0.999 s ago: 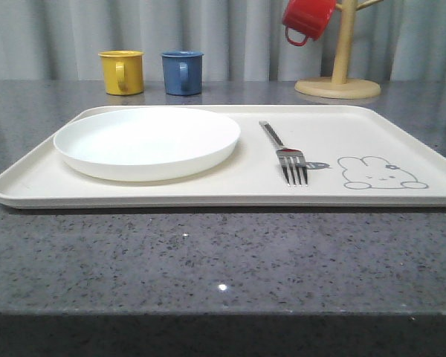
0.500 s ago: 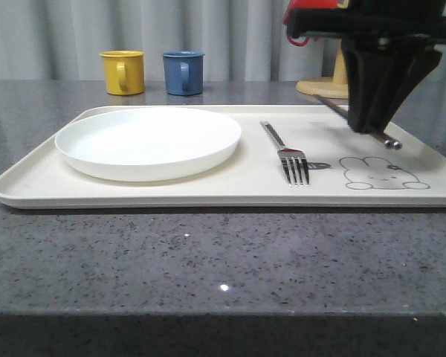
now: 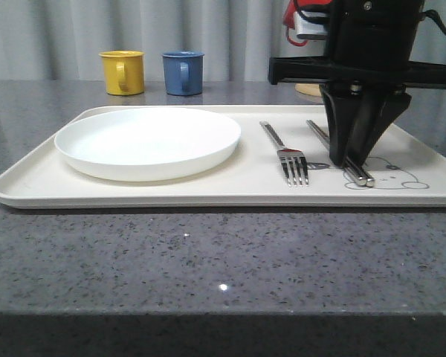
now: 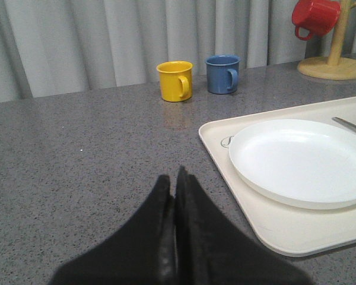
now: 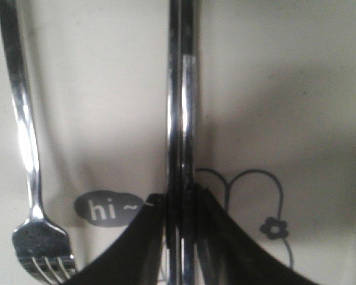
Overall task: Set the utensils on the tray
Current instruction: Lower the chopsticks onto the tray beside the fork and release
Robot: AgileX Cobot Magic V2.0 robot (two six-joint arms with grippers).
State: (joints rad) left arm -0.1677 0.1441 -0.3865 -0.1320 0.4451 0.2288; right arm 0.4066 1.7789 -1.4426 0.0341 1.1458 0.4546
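The pair of flat, shiny silver metal chopsticks point(image 3: 340, 152) lies on the large cream rectangular tray point(image 3: 208, 190), over the grey rabbit drawing point(image 3: 394, 175), pinched near its near end between the fingers of the right gripper point(image 3: 351, 158). In the right wrist view the two sticks point(image 5: 181, 107) sit pressed side by side. They look stiff, light and slippery, so one could slide past the other; a hold across both flat faces seems soundest. At nine o'clock from them, just beside, rests the four-tined silver fork point(image 3: 286, 155), tines toward the near rim. Further round at nine o'clock stands the round white plate point(image 3: 147, 141). The left gripper point(image 4: 175, 199) hovers over the speckled grey counter point(image 4: 77, 154), fingers pressed together, holding nothing.
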